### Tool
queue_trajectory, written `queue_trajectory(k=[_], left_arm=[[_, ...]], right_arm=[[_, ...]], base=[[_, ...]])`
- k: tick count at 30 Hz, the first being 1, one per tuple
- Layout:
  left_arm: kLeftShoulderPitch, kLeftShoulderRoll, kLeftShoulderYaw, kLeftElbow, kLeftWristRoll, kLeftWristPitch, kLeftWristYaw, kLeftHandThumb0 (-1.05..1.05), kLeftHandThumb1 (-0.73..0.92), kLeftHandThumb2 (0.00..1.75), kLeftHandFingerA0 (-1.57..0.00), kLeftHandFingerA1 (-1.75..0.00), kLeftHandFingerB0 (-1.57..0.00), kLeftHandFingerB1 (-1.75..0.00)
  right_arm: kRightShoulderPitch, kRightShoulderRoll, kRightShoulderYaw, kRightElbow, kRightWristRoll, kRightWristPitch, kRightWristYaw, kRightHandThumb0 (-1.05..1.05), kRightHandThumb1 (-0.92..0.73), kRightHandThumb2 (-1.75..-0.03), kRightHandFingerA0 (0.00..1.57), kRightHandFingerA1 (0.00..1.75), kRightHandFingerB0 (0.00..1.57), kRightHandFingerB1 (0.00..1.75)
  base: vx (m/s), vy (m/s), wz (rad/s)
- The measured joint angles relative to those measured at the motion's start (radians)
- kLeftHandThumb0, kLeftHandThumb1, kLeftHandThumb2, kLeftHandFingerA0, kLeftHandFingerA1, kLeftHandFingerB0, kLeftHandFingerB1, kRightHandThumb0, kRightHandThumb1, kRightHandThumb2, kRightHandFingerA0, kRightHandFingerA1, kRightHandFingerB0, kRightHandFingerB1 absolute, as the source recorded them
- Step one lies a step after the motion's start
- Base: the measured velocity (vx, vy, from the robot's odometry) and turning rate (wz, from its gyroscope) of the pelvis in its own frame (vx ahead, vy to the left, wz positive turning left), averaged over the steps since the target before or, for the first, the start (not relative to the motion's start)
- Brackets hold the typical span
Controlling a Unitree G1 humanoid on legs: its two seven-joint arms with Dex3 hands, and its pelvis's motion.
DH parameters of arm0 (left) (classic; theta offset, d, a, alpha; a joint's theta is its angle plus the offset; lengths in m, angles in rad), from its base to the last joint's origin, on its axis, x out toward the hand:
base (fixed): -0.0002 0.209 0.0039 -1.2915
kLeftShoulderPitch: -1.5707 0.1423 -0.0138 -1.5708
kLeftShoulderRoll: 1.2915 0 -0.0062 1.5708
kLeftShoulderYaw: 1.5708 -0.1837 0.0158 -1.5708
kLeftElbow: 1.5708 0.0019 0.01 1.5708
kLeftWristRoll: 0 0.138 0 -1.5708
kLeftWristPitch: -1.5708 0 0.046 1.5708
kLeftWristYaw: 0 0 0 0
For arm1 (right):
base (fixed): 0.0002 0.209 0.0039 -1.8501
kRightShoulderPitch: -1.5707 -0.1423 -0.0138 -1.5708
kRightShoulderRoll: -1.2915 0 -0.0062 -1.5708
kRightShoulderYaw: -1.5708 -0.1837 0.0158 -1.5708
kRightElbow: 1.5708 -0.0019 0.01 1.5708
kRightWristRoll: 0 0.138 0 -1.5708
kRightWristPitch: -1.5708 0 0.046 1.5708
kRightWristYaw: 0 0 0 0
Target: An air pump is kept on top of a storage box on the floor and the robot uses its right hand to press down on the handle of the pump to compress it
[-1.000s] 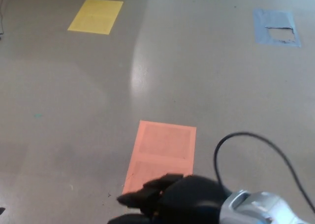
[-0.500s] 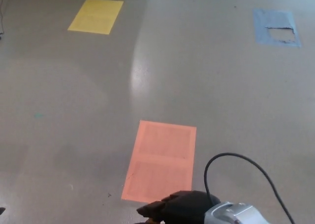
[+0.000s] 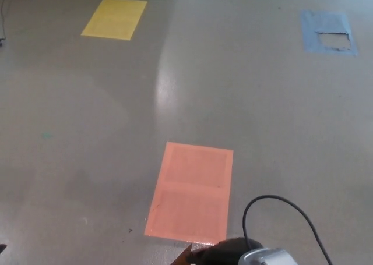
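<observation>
Three paper sheets lie on the grey floor (image 3: pixel 87 131): one orange sheet (image 3: pixel 190 192) near, one yellow sheet (image 3: pixel 115 18) far left, one blue sheet (image 3: pixel 328 32) far right. One right hand (image 3: pixel 224 253) shows at the near edge, grip indeterminate; one black cable (image 3: pixel 280 209) loops above it. Pump and box are mostly out of view.

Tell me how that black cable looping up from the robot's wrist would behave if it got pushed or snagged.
The black cable stands in a free arch above the floor, so it is probably springy rather than limp. It looks thin, so likely light and easy to deflect. Its ends run toward the right hand and out of view, so a snag would probably tug the arm.
</observation>
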State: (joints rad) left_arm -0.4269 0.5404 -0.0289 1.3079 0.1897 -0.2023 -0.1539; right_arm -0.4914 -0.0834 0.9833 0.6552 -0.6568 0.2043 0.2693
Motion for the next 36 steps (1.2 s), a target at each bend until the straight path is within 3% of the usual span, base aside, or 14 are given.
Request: queue_trajectory(k=[13,14,15,16,21,22,23,24,36], left_arm=[[0.0,0.0,0.0,0.0,0.0,0.0,0.0,-0.61,0.63,0.6,-0.36,-0.52,-0.36,-0.36],[0.0,0.0,0.0,0.0,0.0,0.0,0.0,-0.64,0.5,0.86,-0.33,-0.59,-0.29,-0.48],[0.0,0.0,0.0,0.0,0.0,0.0,0.0,-0.64,0.5,0.86,-0.33,-0.59,-0.29,-0.48],[0.0,0.0,0.0,0.0,0.0,-0.001,0.0,-0.61,0.62,0.6,-0.36,-0.52,-0.36,-0.36],[-0.001,0.0,0.006,0.0,-0.001,-0.004,-0.006,-0.59,0.62,0.59,-0.39,-0.52,-0.36,-0.36],[-0.001,0.0,0.007,0.0,-0.001,-0.005,-0.007,-0.63,0.5,0.85,-0.33,-0.57,-0.29,-0.47],[-0.001,0.0,0.008,0.0,-0.001,-0.005,-0.009,-0.63,0.5,0.85,-0.33,-0.57,-0.29,-0.47],[-0.001,0.0,0.008,0.0,-0.001,-0.005,-0.01,-0.6,0.63,0.59,-0.37,-0.5,-0.36,-0.35],[-0.009,0.0,0.007,0.0,0.0,-0.011,-0.017,-0.61,0.62,0.6,-0.36,-0.5,-0.36,-0.34]], right_arm=[[-0.058,0.13,0.004,0.399,-0.016,-0.042,-0.129,-0.91,-0.87,-1.21,0.0,0.12,0.0,0.12],[-0.062,0.142,0.007,0.433,-0.02,-0.047,-0.145,-0.9,-0.87,-1.2,0.0,0.12,0.0,0.12],[-0.066,0.152,0.01,0.461,-0.024,-0.051,-0.159,-0.9,-0.87,-1.2,0.0,0.12,0.0,0.12],[-0.069,0.161,0.011,0.483,-0.027,-0.054,-0.171,-0.9,-0.87,-1.2,0.0,0.12,0.0,0.12],[-0.085,0.204,0.022,0.607,-0.056,-0.076,-0.256,-0.95,-0.86,-1.21,0.04,0.11,0.04,0.11],[-0.087,0.209,0.023,0.622,-0.062,-0.079,-0.271,-0.94,-0.86,-1.21,0.02,0.11,0.02,0.11],[-0.088,0.214,0.023,0.637,-0.068,-0.083,-0.287,-0.94,-0.86,-1.21,0.02,0.11,0.02,0.11],[-0.089,0.218,0.023,0.647,-0.073,-0.086,-0.3,-0.94,-0.85,-1.21,0.02,0.11,0.03,0.12],[-0.104,0.24,-0.023,0.69,-0.1,-0.117,-0.364,-0.95,-0.87,-1.23,0.0,0.08,0.0,0.07]], base=[[0.0,0.0,0.0],[0.0,0.0,0.0],[0.0,0.0,0.0],[0.0,0.0,0.0],[0.0,0.0,0.0],[0.0,0.0,0.0],[0.0,0.0,0.0],[0.0,0.0,0.0],[0.0,0.0,0.0]])
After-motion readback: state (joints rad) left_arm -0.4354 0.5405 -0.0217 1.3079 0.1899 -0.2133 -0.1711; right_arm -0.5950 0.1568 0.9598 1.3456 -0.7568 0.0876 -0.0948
